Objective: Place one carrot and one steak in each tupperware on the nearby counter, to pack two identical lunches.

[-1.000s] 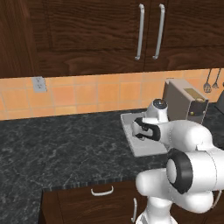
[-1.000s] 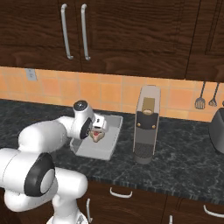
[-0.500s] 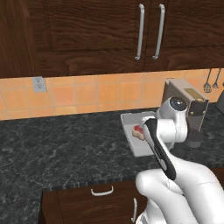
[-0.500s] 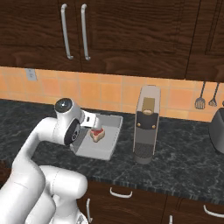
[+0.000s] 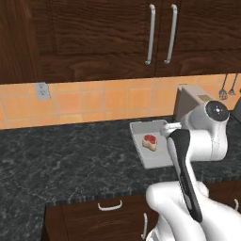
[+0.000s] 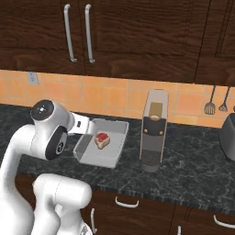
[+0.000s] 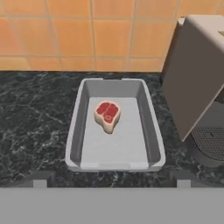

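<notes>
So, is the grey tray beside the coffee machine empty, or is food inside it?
Not empty: one steak lies flat on the floor of the tupperware; no carrot is in it.

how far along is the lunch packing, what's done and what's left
Done: one steak lies in the grey tupperware on the counter. In hand: nothing; the pincer hovers open over that tray. Left: a carrot for this tray, plus the second lunch.
</notes>
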